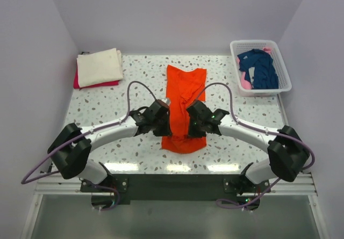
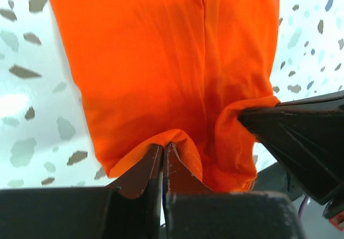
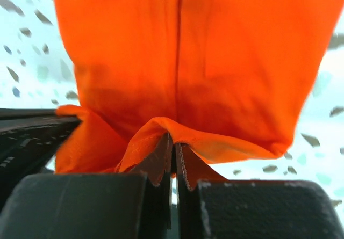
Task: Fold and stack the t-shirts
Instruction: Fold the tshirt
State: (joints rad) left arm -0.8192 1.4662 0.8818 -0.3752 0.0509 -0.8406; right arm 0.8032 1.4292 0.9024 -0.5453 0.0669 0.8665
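Two folded shirts stacked at the far left: cream t-shirt (image 1: pixel 98 67) on top of red t-shirt (image 1: pixel 77 81). Right of those, left gripper (image 2: pixel 164 147) pinched shut on a small tuck of the orange t-shirt (image 1: pixel 185 88), toward its near end, possibly the hem. Orange t-shirt laid lengthwise at the middle of the table, far end wrinkled. Right gripper (image 3: pixel 173 139) clamped shut on the same edge, close beside the left. At the far right, white basket (image 1: pixel 235 48) holding a navy t-shirt (image 1: pixel 260 70) and a bit of pink cloth.

Risks, judged from here: thin bites of cloth slipping free under a quick pull; unequal travel of the two arms skewing the fold; grippers this close together bumping.

Underneath, pale speckled table (image 1: pixel 102 113), glossy, with glare along the near edge. Plain pale walls on three sides.
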